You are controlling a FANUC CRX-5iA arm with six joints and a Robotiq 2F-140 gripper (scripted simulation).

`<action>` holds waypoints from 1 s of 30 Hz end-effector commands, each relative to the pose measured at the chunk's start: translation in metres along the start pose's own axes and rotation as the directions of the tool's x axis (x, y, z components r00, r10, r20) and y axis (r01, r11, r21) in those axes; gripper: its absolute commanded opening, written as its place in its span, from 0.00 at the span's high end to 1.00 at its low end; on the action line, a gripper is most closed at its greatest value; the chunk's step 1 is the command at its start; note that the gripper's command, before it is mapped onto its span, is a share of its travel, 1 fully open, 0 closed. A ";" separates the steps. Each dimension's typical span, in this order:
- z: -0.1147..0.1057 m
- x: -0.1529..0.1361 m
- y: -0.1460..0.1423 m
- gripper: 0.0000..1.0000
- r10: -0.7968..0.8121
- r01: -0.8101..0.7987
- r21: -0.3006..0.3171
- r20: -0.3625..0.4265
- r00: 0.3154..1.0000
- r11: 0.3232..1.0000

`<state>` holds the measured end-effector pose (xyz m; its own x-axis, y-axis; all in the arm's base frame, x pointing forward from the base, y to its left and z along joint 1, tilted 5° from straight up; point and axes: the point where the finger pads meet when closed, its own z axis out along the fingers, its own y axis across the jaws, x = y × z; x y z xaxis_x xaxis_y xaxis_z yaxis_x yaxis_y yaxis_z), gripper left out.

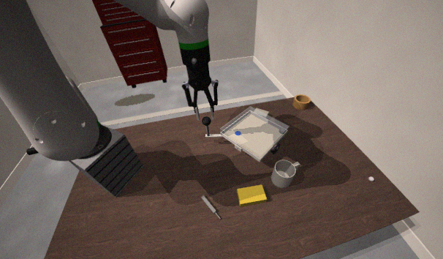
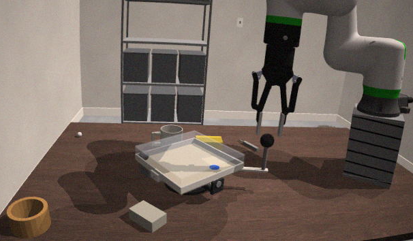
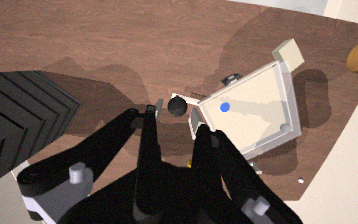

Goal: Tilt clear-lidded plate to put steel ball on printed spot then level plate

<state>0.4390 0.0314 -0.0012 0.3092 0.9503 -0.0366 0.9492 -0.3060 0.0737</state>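
On the dark wooden counter (image 2: 299,211), the square clear-lidded plate (image 2: 183,168) sits slightly tipped, its round blue printed spot (image 2: 214,167) near the corner by the black ball-topped handle (image 2: 266,140), and the small steel ball (image 3: 283,128) rests in the far corner. Just above that handle, the black fingers (image 2: 268,129) hang partly apart, holding nothing. I think the reaching step is in hand, and next they should drop around the knob and squeeze it.

Jaws parted, empty, above black knob (image 3: 177,105). Beside knob: clear-lidded plate (image 3: 289,107), blue spot (image 3: 224,107), steel ball (image 3: 283,128) in far corner. Brown desk (image 3: 80,40) beneath.
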 end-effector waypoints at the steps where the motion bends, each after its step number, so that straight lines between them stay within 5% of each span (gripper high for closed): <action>1: 0.002 0.000 0.000 0.58 0.000 0.000 0.000 0.000 1.000 1.000; 30: 0.016 0.001 0.002 0.58 0.000 0.000 0.000 0.000 1.000 1.000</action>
<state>0.4416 0.0308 -0.0170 0.3092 0.9503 -0.0366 0.9492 -0.3060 0.0737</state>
